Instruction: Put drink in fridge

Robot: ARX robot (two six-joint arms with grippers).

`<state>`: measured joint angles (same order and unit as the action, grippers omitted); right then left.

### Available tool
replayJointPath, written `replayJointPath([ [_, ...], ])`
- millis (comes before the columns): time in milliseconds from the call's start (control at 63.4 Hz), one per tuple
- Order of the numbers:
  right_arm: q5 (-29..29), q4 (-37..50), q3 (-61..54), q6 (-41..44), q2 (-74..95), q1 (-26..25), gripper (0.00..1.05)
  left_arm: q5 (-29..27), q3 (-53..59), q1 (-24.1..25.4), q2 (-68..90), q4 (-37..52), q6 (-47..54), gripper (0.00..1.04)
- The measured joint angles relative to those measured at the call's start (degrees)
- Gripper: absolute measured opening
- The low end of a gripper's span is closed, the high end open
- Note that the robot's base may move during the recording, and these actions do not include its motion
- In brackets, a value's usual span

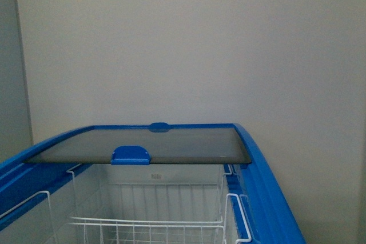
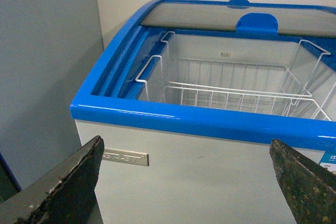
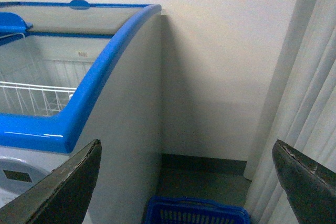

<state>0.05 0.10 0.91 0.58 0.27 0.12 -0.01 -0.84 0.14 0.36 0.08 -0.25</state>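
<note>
A: Starting at nine o'clock in the front view, what's there?

B: The blue rim of the fridge (image 1: 23, 175), curving toward twelve. Its sliding glass lid (image 1: 171, 146) is pushed to the far end, blue handle (image 1: 130, 155) facing us, so the near half lies open. A white wire basket (image 1: 148, 227) hangs inside, around six o'clock. I can see nothing in it.

A: And the drink?

B: It shows in none of the three views; I cannot tell where it is.

A: The left gripper (image 2: 184, 182)?

B: Its jaws are spread wide with nothing between them, facing the fridge's white front wall just below the rim.

A: The right gripper (image 3: 186, 182)?

B: Also spread apart and holding nothing, at the fridge's right corner. Between the fingers, at six o'clock, sits a blue mesh crate (image 3: 197, 216) on the floor; pale curtains (image 3: 304, 103) hang at three o'clock.
</note>
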Motion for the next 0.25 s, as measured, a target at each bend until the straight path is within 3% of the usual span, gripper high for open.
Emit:
replayJointPath([
  [253, 0.0, 0.0, 0.0, 0.0, 0.0, 0.0, 0.97, 0.0, 0.0, 0.0, 0.0, 0.0, 0.0, 0.97],
])
